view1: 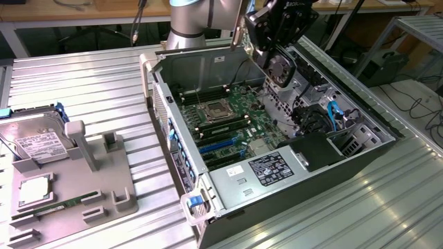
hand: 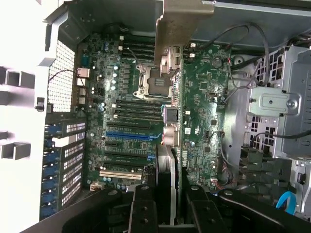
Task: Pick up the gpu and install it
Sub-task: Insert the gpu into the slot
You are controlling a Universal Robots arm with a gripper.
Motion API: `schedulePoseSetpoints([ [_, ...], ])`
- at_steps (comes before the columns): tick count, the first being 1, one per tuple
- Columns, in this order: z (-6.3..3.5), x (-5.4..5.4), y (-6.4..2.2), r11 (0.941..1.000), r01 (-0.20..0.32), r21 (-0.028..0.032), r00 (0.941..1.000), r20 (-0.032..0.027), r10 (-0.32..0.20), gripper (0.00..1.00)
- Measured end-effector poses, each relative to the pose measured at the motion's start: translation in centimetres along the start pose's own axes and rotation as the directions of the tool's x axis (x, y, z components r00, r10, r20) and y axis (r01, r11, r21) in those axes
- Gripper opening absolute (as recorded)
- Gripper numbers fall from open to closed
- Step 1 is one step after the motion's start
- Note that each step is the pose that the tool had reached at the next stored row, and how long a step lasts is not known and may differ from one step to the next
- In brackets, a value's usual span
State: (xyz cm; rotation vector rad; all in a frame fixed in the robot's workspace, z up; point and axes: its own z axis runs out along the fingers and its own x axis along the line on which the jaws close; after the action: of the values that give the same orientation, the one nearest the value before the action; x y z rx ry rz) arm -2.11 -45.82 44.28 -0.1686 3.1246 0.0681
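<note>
The black gripper (view1: 278, 44) has its fingers (hand: 143, 208) clamped on the slim dark gpu card (view1: 281, 70) with the silvery bracket (hand: 182, 29), held edge-down over the open grey computer case's (view1: 176, 129) green motherboard (view1: 239, 116) — picked up, not yet seated — and seating, I'd say, wants its edge square over a long slot (hand: 129, 136).

A robotics lab: robot arm (view1: 187, 21) over an opened computer case (view1: 201, 65) on a ribbed metal bench (view1: 76, 88).

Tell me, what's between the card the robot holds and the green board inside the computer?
Nothing solid: in the exterior view the gpu, clamped by the jaws of the gripper, hangs above the motherboard with only open air between them.
</note>
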Motion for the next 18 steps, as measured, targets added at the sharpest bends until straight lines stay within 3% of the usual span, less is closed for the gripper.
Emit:
schedulePoseSetpoints([
  [9,0.00,0.01,0.00,0.9928,0.120,-0.0019,0.9928,-0.0051,-0.120,0.28],
  [18,0.00,0.00,0.00,0.9795,0.202,-0.0037,0.9794,-0.0083,-0.202,0.28],
])
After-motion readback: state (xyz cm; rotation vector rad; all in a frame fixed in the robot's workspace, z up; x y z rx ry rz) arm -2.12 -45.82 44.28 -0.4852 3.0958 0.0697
